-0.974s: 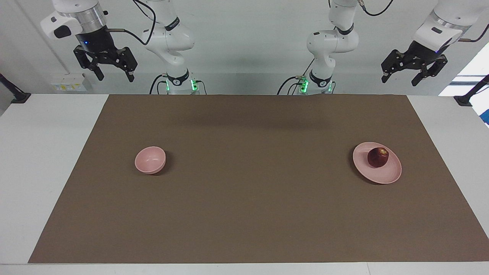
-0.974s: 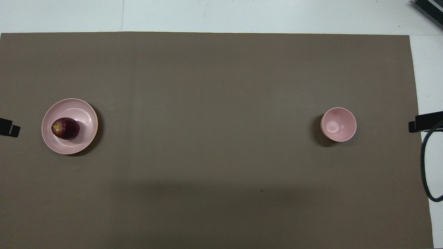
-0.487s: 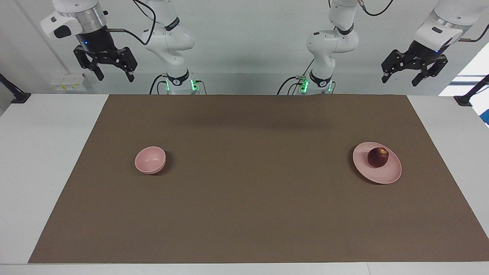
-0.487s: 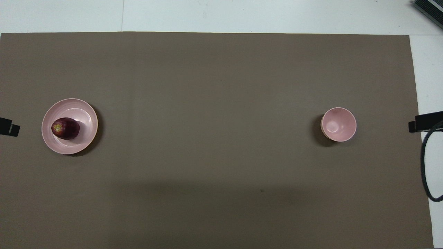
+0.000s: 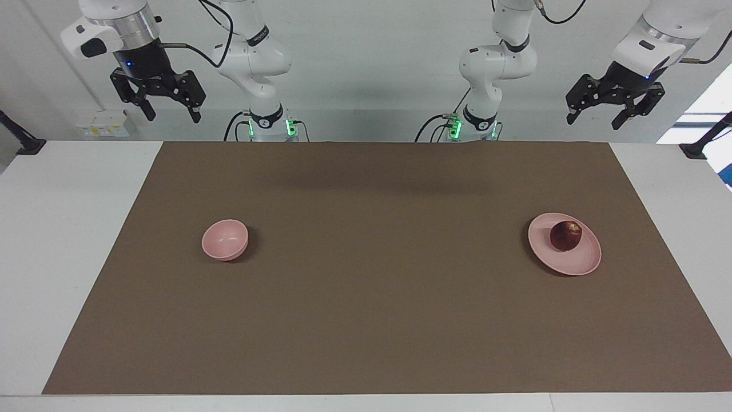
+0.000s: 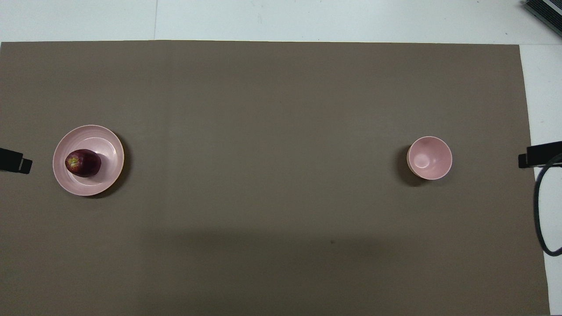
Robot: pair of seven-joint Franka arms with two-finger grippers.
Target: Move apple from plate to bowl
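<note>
The brown mat [image 5: 366,269] covers nearly the whole table, with white table margin [image 5: 63,240] showing at both ends, and wide bare mat lies between the two dishes. The plate [image 5: 572,262] sits toward the left arm's end, well inside the mat's edge; the bowl [image 5: 225,240] sits toward the right arm's end, well apart from it and about level with it. The apple [image 5: 566,235] rests on the plate, off centre at roughly 9 o'clock in the overhead view [image 6: 83,163], close to the rim on the side toward the table's end. It lies on its side: its long axis runs along the table's length, and its yellowish end points to 9 o'clock in that view. The left gripper [image 5: 596,119] hangs high with jaws apart, above the left arm's end of the table, about midway between its long edges; against half a second ago it has shifted slightly inward, and its dark tip reaches a little farther into the overhead view [image 6: 15,160]. The right gripper [image 5: 171,114] waits high over its own end, jaws apart, unchanged.
</note>
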